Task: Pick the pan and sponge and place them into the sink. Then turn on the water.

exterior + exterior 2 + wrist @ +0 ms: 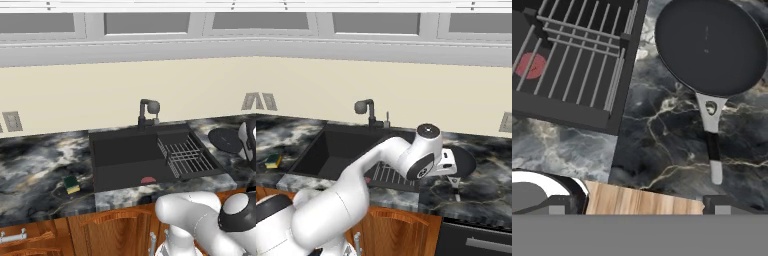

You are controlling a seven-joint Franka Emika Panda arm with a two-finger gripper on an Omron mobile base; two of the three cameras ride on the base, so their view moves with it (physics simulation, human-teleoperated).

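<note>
Gripper (637, 207) wide open, holding nothing, above bare worktop (662, 145) near its front edge, w/ pan (711, 46) just right of the sink (125, 150) and sponge (71, 184) on worktop left of sink.

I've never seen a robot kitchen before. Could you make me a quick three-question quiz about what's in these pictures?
1. True or false: the pan already lies in the sink.
2. Which side of the sink holds the sponge, seen from the left base view: A left, B right?
3. Fill in: inside the sink, the wire dish rack sits beside a red ____ piece.

Key: 1 false, it rests on the counter; 2 A; 3 drain.
</note>
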